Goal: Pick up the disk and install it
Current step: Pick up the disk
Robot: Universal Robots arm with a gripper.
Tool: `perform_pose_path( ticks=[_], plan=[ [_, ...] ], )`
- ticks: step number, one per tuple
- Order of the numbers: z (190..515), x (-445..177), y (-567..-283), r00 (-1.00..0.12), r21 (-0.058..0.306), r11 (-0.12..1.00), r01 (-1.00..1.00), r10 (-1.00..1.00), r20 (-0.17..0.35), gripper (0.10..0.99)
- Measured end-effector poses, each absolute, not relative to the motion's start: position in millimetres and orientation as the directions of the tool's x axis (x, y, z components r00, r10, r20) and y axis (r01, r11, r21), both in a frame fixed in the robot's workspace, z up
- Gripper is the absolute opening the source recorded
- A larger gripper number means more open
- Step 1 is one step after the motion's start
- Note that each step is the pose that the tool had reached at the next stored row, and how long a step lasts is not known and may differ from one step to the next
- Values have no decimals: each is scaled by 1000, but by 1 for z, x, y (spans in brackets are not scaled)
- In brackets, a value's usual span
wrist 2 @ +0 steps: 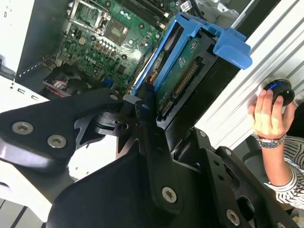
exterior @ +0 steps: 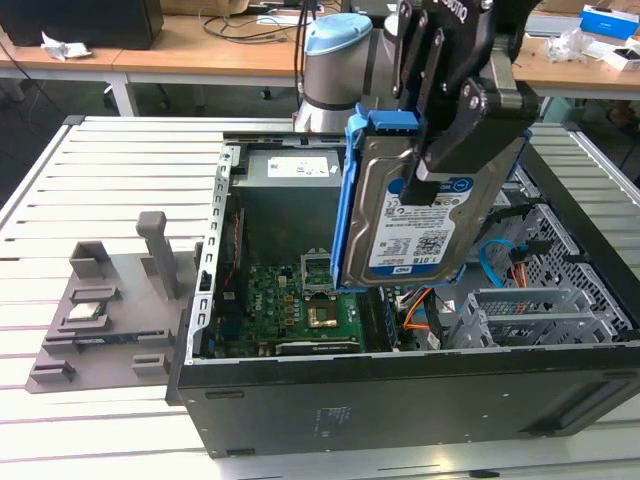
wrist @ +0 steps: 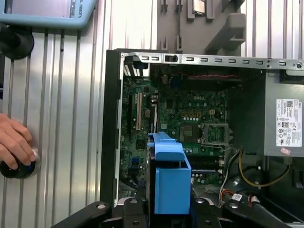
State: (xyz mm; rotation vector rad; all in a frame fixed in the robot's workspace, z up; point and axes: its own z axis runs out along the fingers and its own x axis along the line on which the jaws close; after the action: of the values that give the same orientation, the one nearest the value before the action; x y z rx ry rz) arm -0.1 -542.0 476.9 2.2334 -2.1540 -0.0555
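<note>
Holding flat silver metal hard disk (exterior: pixel 400 240), framed by blue plastic carrier rail, upright above open black computer case (exterior: pixel 400 395).
Black end effector (exterior: pixel 425 190) clamped across disk's flat faces; judged rigid, weighty, shock-sensitive: grip faces or rail, never connector edge.

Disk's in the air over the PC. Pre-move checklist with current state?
1. Grip: robot hand shut on the silver metal hard disk in its blue plastic carrier: ok.
2. Disk on edge, above the open black computer case: ok.
3. Disk seated in the grey metal drive cage: not ok.
4. Orange and blue cables clear of the cage: cannot tell.
5. Person's hand outside the case, on a round black button: ok.
</note>
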Motion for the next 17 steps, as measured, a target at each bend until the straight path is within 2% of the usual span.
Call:
perform_pose_path(
  ticks=[17],
  plan=[
    [476,55,-542,36,56,-36,-998,-999,1,365]
  ],
)
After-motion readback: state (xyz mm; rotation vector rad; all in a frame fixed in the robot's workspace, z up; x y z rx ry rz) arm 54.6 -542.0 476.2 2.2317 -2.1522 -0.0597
